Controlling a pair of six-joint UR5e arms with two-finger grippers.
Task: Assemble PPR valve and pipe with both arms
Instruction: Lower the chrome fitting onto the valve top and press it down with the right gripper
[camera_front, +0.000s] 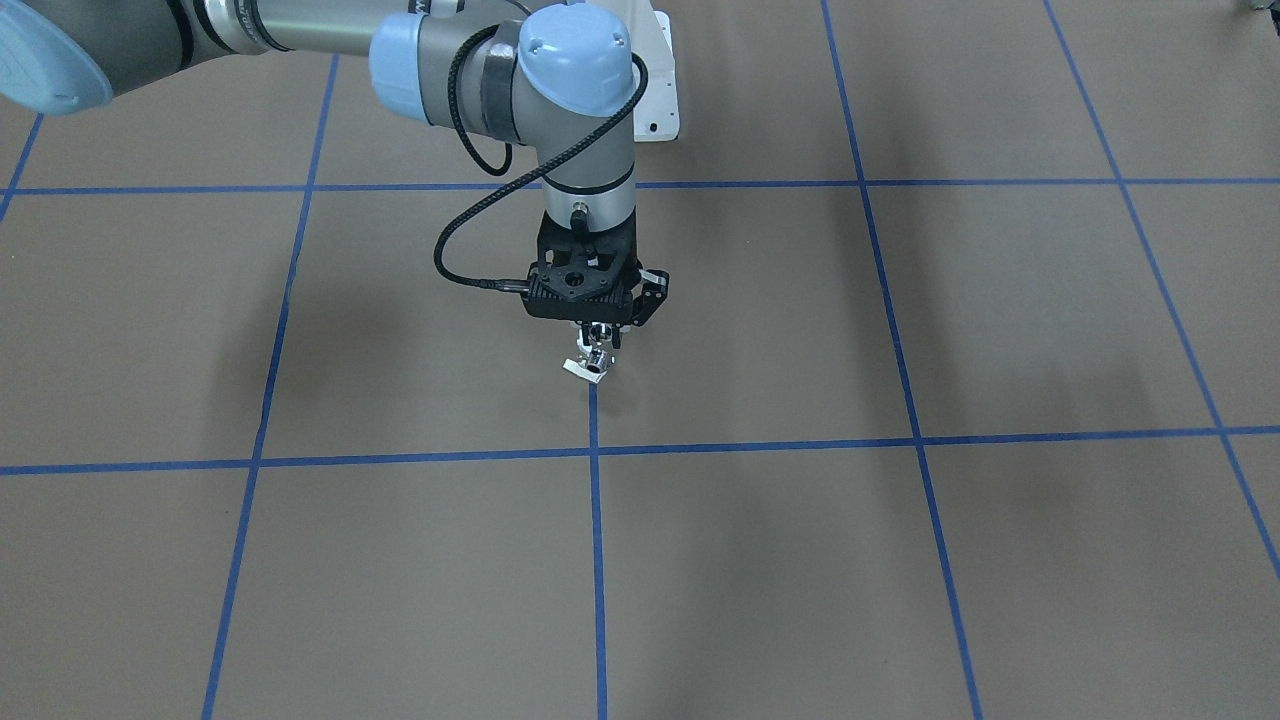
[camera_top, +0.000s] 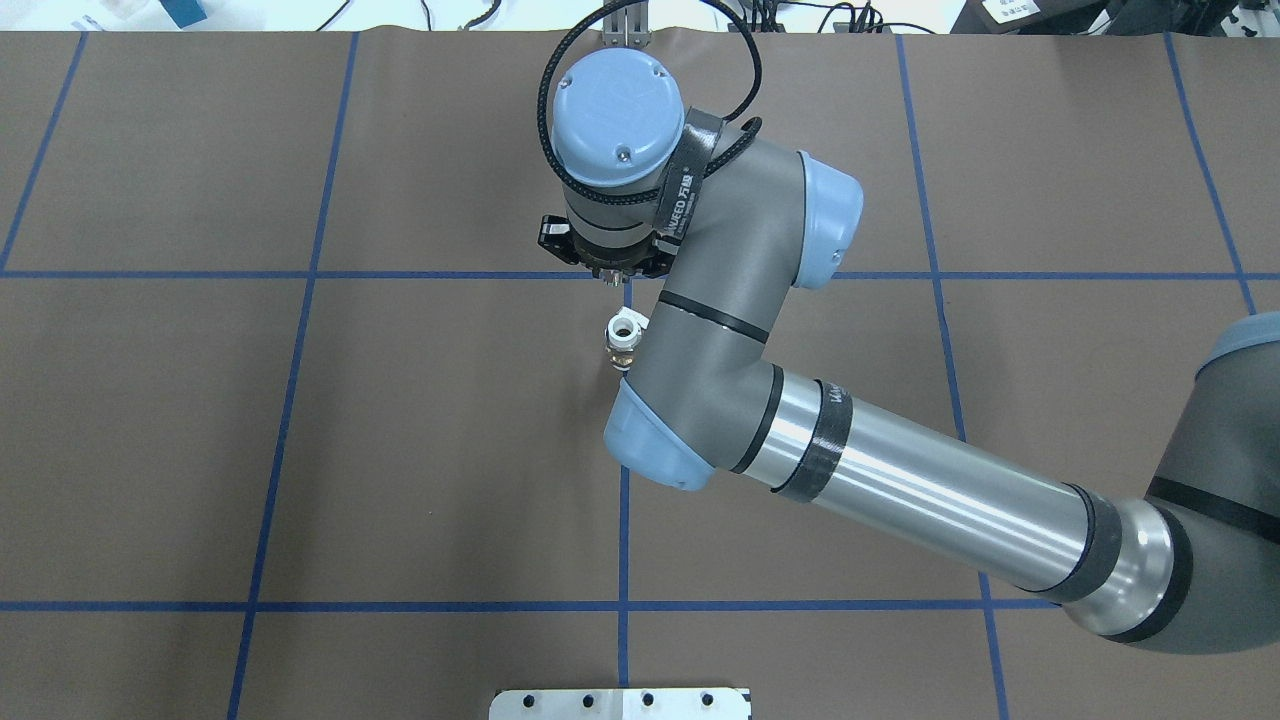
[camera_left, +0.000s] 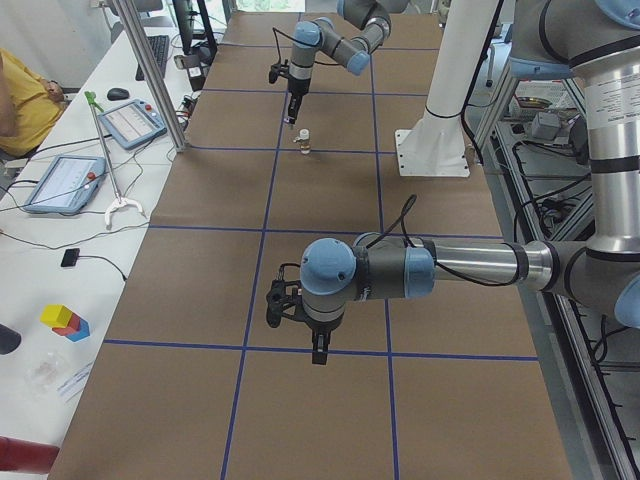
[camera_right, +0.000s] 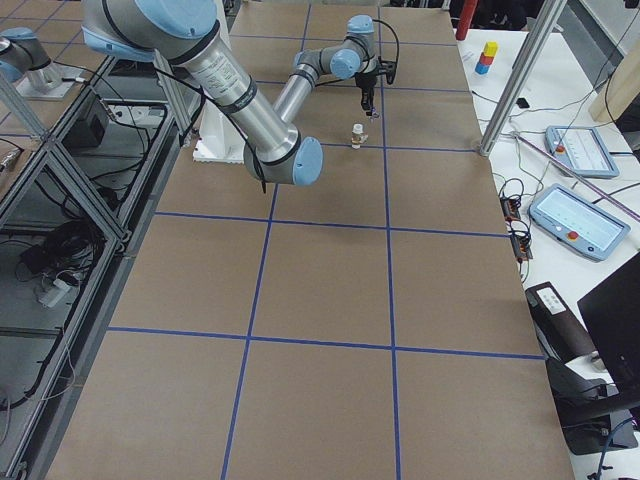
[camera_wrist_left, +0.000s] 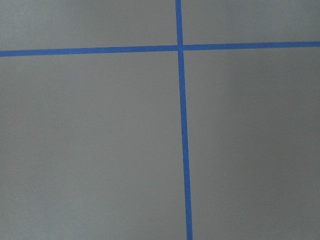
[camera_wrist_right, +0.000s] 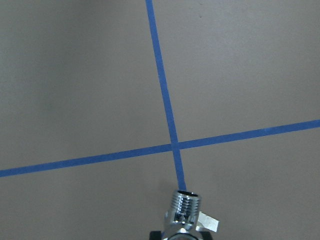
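The PPR valve (camera_top: 624, 330), with its white collar up, stands upright on the brown table beside a blue tape line; it also shows in the exterior left view (camera_left: 304, 141) and the exterior right view (camera_right: 356, 135). My right gripper (camera_front: 598, 336) points down, just beyond the valve from the robot, and is shut on the pipe (camera_front: 592, 358), a chrome threaded fitting with a small white tab (camera_wrist_right: 184, 212), held above the table. My left gripper (camera_left: 318, 348) hangs over the table far from both; I cannot tell whether it is open or shut.
The white pedestal base (camera_left: 438, 130) stands at the robot side of the table. A metal plate (camera_top: 620, 703) lies at the near table edge. A side desk with tablets (camera_left: 65, 180), a pole (camera_left: 150, 70) and an operator (camera_left: 20, 110) lies past the far edge.
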